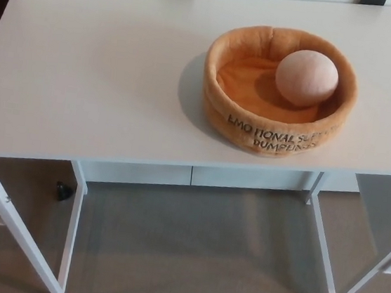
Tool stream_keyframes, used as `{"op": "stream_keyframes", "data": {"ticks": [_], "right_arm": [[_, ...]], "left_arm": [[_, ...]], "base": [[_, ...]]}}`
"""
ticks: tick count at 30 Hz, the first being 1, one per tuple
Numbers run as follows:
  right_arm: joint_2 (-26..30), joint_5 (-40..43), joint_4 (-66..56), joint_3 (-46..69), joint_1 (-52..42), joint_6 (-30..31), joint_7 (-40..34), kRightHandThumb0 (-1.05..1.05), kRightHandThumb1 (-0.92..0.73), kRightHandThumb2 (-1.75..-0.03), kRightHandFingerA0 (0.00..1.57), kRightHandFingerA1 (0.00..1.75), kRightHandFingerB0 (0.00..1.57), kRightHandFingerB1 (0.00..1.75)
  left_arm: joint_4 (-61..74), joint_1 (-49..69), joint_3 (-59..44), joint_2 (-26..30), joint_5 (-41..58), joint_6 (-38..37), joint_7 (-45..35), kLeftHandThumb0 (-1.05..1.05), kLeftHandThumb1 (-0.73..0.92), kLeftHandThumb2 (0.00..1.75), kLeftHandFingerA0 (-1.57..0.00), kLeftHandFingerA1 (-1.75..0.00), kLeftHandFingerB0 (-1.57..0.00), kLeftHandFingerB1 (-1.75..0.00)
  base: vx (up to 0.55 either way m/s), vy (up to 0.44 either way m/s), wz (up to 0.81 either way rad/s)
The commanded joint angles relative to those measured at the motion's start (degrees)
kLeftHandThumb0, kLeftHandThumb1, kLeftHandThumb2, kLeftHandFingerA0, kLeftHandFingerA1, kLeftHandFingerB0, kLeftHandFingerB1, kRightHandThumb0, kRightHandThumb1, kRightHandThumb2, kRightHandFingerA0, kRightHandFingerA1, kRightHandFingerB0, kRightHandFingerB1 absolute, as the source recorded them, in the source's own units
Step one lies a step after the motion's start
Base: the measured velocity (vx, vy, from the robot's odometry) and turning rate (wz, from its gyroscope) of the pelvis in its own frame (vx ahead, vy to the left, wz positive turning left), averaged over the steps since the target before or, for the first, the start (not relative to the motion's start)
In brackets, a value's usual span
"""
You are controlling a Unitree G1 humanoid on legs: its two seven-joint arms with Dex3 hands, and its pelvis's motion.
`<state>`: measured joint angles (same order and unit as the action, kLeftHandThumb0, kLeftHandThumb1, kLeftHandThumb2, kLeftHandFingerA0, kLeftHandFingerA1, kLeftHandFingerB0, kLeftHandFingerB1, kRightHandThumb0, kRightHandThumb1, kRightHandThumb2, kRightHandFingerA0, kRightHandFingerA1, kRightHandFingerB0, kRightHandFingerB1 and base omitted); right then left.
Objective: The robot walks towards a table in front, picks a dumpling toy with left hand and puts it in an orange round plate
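No hand visible; one dumpling toy (306, 77) in one plate (221, 110)

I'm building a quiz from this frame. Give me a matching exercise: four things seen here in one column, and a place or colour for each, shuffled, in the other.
Things:
1. dumpling toy
2. orange round plate
3. table
4. small black object

Descriptions:
A. white, carries the plate
B. on the floor beneath the table
C. pale and round, lying inside the plate
D. plush, with dark lettering on its outer wall

Pairs: 1-C, 2-D, 3-A, 4-B
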<state>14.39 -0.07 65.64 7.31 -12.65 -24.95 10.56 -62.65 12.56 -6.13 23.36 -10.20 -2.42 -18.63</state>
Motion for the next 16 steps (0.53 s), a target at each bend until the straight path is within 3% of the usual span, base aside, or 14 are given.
{"op": "stream_keyframes", "data": {"ticks": [1,3,4,6,9,10,12,16], "right_arm": [[2.4,-3.0,3.0,-1.5,2.3,1.2,-4.4,-0.47,-0.59,-0.57,0.51,0.44,0.34,0.32],[2.4,-3.0,3.3,-1.6,2.5,1.2,-4.5,-0.47,-0.59,-0.57,0.51,0.44,0.34,0.32],[2.6,-2.6,3.6,-1.4,3.3,1.3,-4.1,-0.43,-0.61,-0.58,0.43,0.41,0.33,0.32],[2.8,-3.0,3.1,-2.0,4.5,1.2,-4.6,-0.45,-0.60,-0.58,0.43,0.41,0.34,0.32],[2.8,-3.5,3.1,-2.4,4.7,0.9,-5.2,-0.45,-0.60,-0.58,0.43,0.41,0.34,0.32],[2.6,-3.1,3.3,-2.3,4.6,0.7,-4.9,-0.43,-0.60,-0.57,0.53,0.45,0.33,0.32],[2.4,-2.7,3.5,-2.1,4.5,0.7,-4.5,-0.42,-0.60,-0.58,0.56,0.46,0.32,0.32],[2.6,-2.9,3.4,-2.3,4.5,0.9,-4.7,-0.42,-0.60,-0.58,0.56,0.46,0.32,0.32]], "left_arm": [[-7.3,-2.7,2.0,-1.8,-2.4,-6.8,13.0,-0.29,0.51,0.56,-0.77,-0.64,-0.29,-0.31],[-7.9,-2.9,2.3,-1.7,-2.3,-7.1,13.2,-0.29,0.51,0.56,-0.77,-0.64,-0.29,-0.31],[-8.4,-3.4,2.9,-1.2,-2.6,-8.5,12.5,-0.26,0.54,0.56,-0.85,-0.84,-0.29,-0.31],[-8.9,-4.3,5.4,0.0,-4.5,-11.7,12.1,-0.30,0.53,0.56,-0.88,-0.74,-0.32,-0.32],[-9.8,-4.8,6.8,0.4,-4.7,-12.9,12.8,-0.30,0.53,0.56,-0.88,-0.74,-0.32,-0.32],[-9.4,-4.2,7.7,0.4,-5.2,-14.4,13.4,-0.33,0.51,0.56,-0.92,-0.81,-0.34,-0.32],[-8.9,-3.4,9.3,0.3,-6.1,-16.6,14.5,-0.30,0.52,0.56,-0.90,-0.80,-0.34,-0.32],[-9.3,-3.7,10.3,0.3,-6.0,-16.7,15.0,-0.30,0.52,0.56,-0.90,-0.80,-0.34,-0.32]], "base": [[0.00,0.000,0.00],[0.00,0.000,0.00],[0.00,0.000,0.00],[0.00,0.000,0.00],[0.00,0.000,0.00],[0.00,0.000,0.00],[0.00,0.000,0.00],[0.00,0.000,0.00]]}}
